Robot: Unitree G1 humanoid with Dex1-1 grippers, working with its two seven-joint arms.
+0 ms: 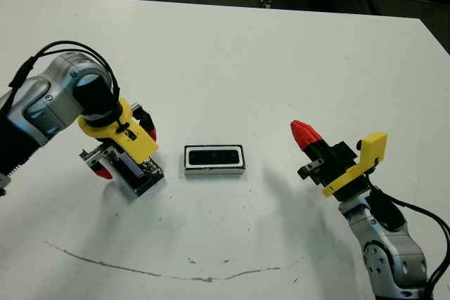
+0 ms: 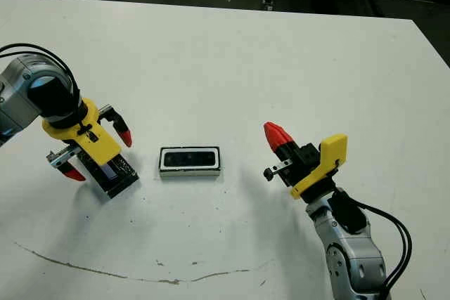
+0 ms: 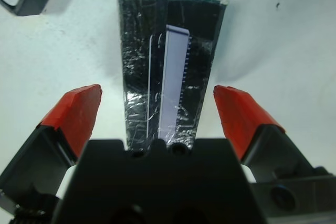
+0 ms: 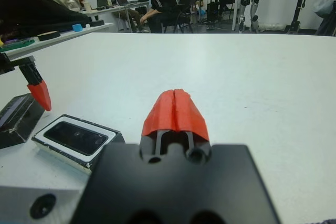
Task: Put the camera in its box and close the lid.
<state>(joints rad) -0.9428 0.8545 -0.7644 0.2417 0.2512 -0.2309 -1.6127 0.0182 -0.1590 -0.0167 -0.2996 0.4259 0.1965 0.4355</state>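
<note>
Left gripper [image 1: 126,145]: fingers spread wide, straddling the lid [image 3: 168,72], gripping nothing.
Lid: flat on the white table [image 1: 232,54], just left of the box [image 1: 214,160].
Box: camera [image 1: 214,157] lying inside, clear table around.
Right gripper [image 1: 304,135]: fingertips pressed together, empty, well right.

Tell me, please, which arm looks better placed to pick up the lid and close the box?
The left. Its open end effector already straddles the lid, one red finger either side. The camera already lies in the box. The right end effector is shut and hangs beyond the box's far side.
</note>
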